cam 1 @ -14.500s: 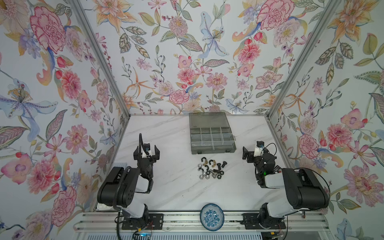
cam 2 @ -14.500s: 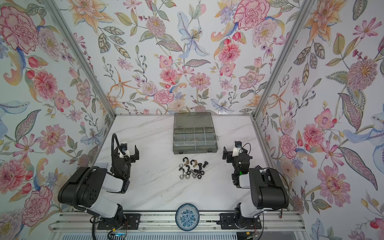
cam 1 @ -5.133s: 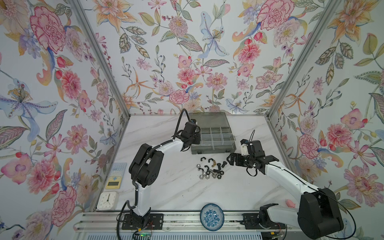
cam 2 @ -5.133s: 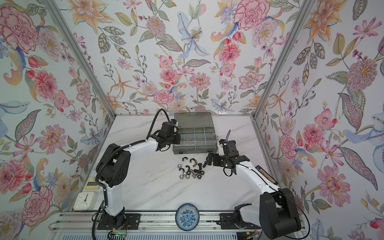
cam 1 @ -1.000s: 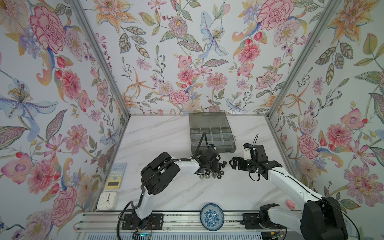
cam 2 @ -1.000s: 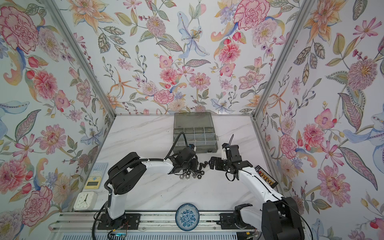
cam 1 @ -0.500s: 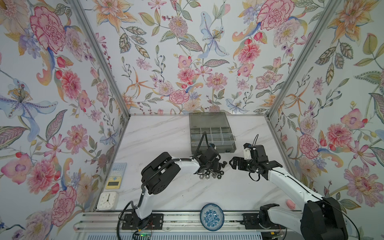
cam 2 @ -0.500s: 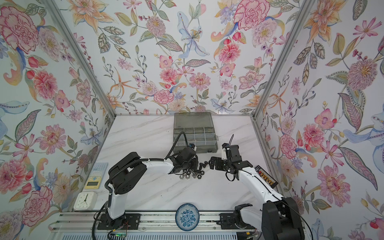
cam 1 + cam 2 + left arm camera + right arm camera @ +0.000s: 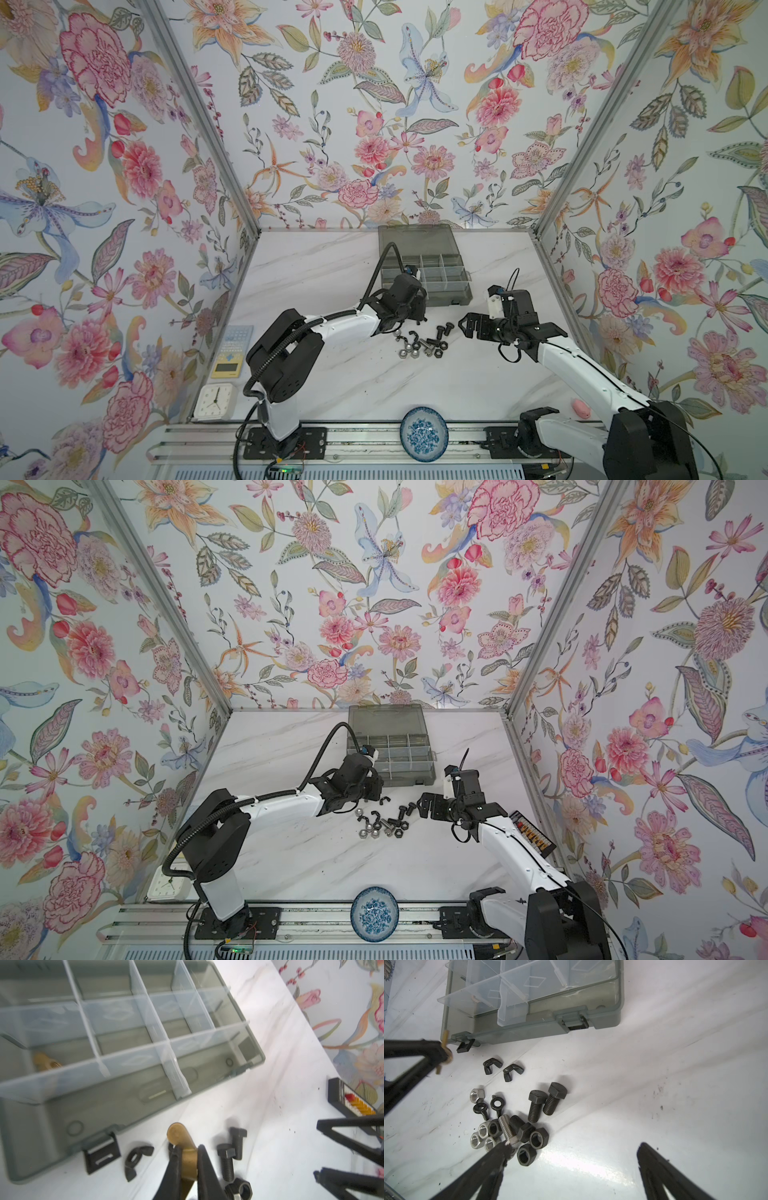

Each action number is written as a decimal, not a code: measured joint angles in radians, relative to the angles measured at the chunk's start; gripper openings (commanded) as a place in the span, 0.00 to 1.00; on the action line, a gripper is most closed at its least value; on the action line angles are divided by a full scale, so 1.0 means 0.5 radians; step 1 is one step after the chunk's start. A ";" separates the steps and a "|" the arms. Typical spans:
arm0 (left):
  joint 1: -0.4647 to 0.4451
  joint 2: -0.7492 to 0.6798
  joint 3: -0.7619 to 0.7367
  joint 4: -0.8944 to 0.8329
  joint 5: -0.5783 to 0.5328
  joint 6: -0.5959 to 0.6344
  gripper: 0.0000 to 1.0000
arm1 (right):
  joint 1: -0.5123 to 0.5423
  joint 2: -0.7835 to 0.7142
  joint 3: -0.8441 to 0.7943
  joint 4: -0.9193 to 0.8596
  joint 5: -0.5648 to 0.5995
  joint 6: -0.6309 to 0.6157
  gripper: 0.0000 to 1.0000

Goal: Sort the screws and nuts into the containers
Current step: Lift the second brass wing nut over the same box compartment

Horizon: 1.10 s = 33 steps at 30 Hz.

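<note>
My left gripper [image 9: 187, 1148] is shut on a brass-coloured winged nut [image 9: 182, 1140], close in front of the grey organiser box [image 9: 428, 297], near its left latch [image 9: 464, 1046]. Another brass nut [image 9: 44, 1061] lies in one of the containers. The loose pile [image 9: 424, 343] sits on the marble between both grippers. It holds black screws [image 9: 537, 1105], a silver screw [image 9: 506, 1128], silver nuts [image 9: 483, 1136], black hex nuts [image 9: 538, 1138] and black winged nuts [image 9: 492, 1065]. My right gripper [image 9: 574, 1145] stands open just right of the pile, with nothing between its fingers.
The box lid [image 9: 409, 239] lies open towards the back wall. A blue-and-white dish [image 9: 424, 432] rests at the front edge. A clock [image 9: 214, 401] and calculator [image 9: 232, 351] lie at the left, an abacus-like bar [image 9: 534, 831] and a pink object [image 9: 581, 409] at the right.
My left gripper's jaws have closed the last bit onto the brass winged nut. My left arm has moved back and left, from the pile towards the box; the right arm has barely moved.
</note>
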 measured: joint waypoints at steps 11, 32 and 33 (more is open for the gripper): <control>0.430 0.102 0.293 -0.062 0.002 0.240 0.00 | 0.002 -0.016 -0.030 0.000 -0.001 0.005 0.99; 0.500 0.427 0.394 -0.060 0.047 0.359 0.00 | 0.002 -0.017 -0.034 -0.001 0.001 0.005 0.99; 0.502 0.437 0.395 -0.059 0.046 0.362 0.01 | 0.002 -0.017 -0.034 -0.001 0.001 0.005 0.99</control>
